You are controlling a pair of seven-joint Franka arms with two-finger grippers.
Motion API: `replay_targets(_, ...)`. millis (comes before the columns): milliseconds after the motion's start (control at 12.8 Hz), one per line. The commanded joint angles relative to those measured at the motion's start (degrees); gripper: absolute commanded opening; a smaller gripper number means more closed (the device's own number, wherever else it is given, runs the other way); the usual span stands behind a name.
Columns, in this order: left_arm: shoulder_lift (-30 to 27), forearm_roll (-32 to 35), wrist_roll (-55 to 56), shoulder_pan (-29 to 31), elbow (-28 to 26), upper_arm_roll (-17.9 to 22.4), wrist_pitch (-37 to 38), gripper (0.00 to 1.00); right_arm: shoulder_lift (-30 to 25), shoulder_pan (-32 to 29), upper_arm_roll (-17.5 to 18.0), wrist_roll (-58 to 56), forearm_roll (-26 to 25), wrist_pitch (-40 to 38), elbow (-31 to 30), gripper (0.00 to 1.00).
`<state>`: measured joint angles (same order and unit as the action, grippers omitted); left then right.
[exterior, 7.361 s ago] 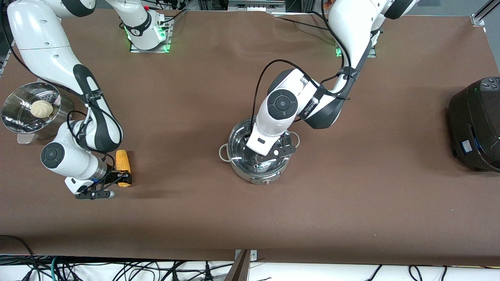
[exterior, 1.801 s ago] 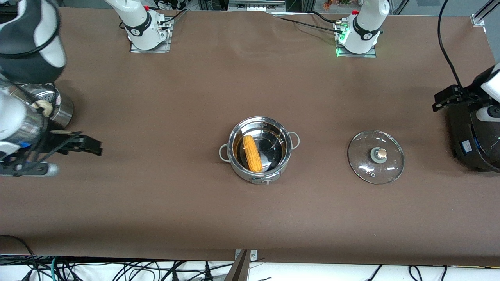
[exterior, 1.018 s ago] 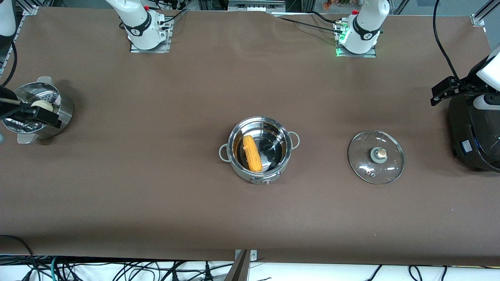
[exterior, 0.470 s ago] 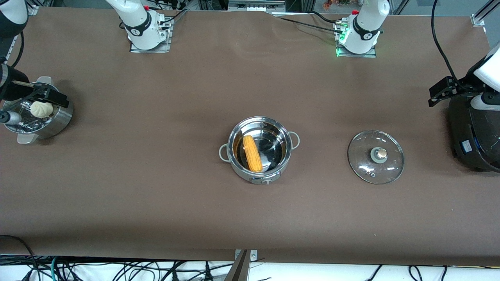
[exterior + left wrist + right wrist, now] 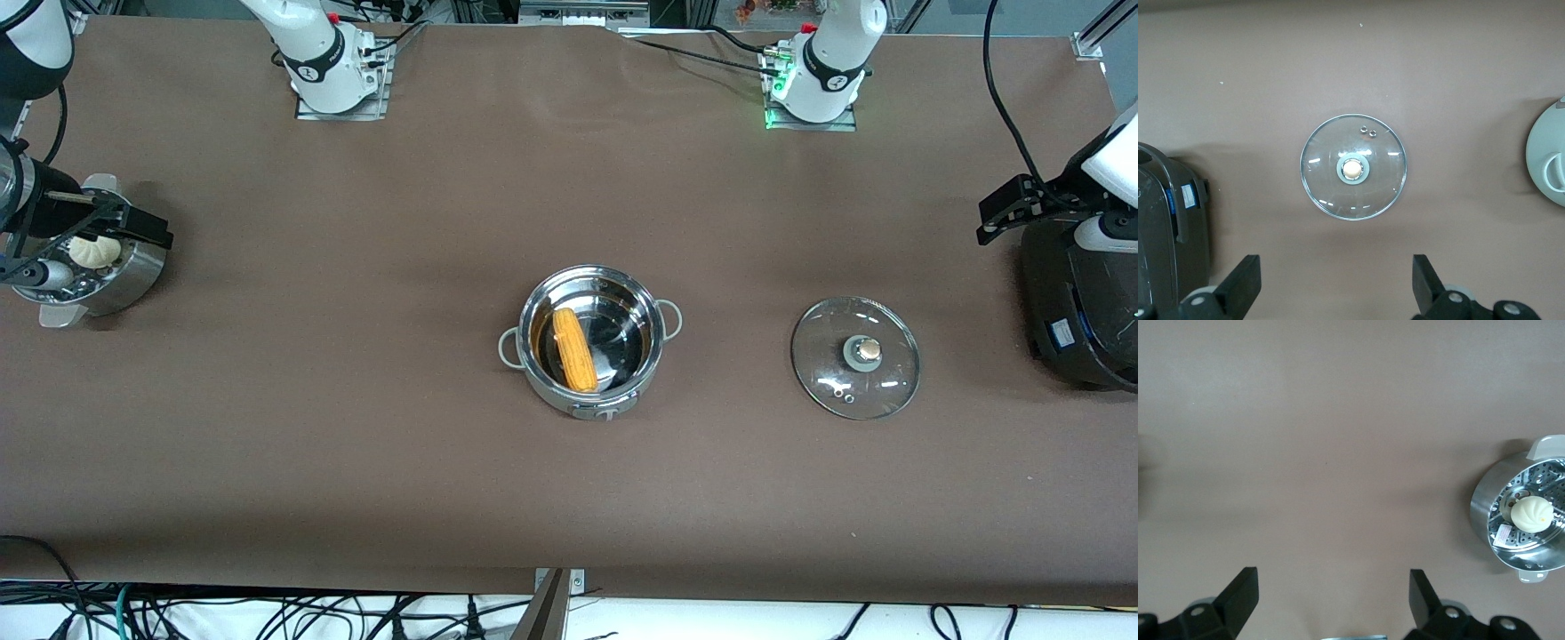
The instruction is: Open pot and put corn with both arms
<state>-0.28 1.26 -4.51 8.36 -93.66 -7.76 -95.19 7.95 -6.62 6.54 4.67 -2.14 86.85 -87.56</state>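
The steel pot (image 5: 540,366) stands uncovered in the middle of the table. The yellow corn (image 5: 574,349) lies inside it. The glass lid (image 5: 855,357) with its tan knob lies flat on the table beside the pot, toward the left arm's end; it also shows in the left wrist view (image 5: 1353,167). My left gripper (image 5: 1036,233) is open and empty, up over the black cooker's edge; its own view (image 5: 1335,293) shows its jaws wide apart. My right gripper (image 5: 108,256) is open and empty over the steamer basket, and open in its own view (image 5: 1331,607).
A steel steamer basket (image 5: 142,271) with a white bun (image 5: 94,250) stands at the right arm's end, also in the right wrist view (image 5: 1485,513). A large black cooker (image 5: 1080,302) stands at the left arm's end. Bare brown tabletop surrounds the pot.
Since the earliest frame the lid has come off onto the table and the corn has gone into the pot. Both arms have drawn back to the table's ends; the right gripper drifted slightly in the last half second.
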Motion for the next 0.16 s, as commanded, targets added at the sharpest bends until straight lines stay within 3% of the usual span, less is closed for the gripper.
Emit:
replay_targets(0,3.2,-1.0,-0.4,-0.3,5.3,0.2,4.8,1.00,0.7,-0.8,0.2,-1.6,1.0,-0.4,1.5,1.00)
replay_targets(78,3.8,-1.1,-0.3,-0.3,6.4,0.2,5.5,1.00,0.7,-0.7,0.2,-1.6,1.0,-0.4,1.5,1.00)
